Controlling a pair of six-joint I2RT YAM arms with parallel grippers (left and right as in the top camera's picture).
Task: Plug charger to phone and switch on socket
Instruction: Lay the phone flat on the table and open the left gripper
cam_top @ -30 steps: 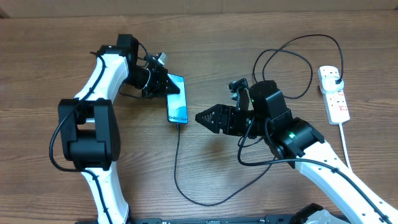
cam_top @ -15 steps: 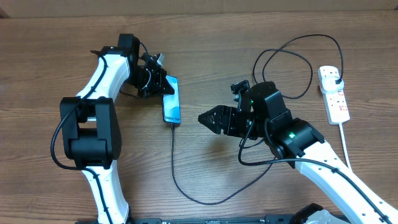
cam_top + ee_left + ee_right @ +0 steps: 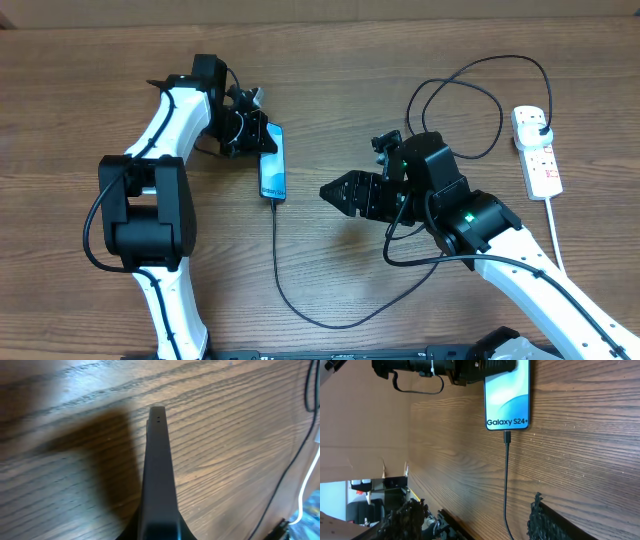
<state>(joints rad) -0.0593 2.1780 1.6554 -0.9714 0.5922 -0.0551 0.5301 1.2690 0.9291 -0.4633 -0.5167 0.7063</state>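
The phone (image 3: 273,166), blue screen lit, is tilted partly on edge and held at its top end by my left gripper (image 3: 252,138), which is shut on it. The left wrist view shows the phone (image 3: 159,470) edge-on between the jaws. The charger's black cable (image 3: 276,260) is plugged into the phone's lower end, loops along the table and runs to its black plug (image 3: 538,125) in the white socket (image 3: 543,165). In the right wrist view the phone (image 3: 507,395) reads "Galaxy S24+" with the cable (image 3: 506,485) below it. My right gripper (image 3: 327,190) is open and empty, right of the phone.
The socket's thick white cord (image 3: 555,235) runs down the right side toward the table's front edge. The black cable makes loose loops (image 3: 470,90) at the back right. The right arm's body (image 3: 450,205) sits over the middle right.
My left gripper has drawn the phone a little left and tipped it more on edge; the cable followed. The right gripper has stayed nearly still.
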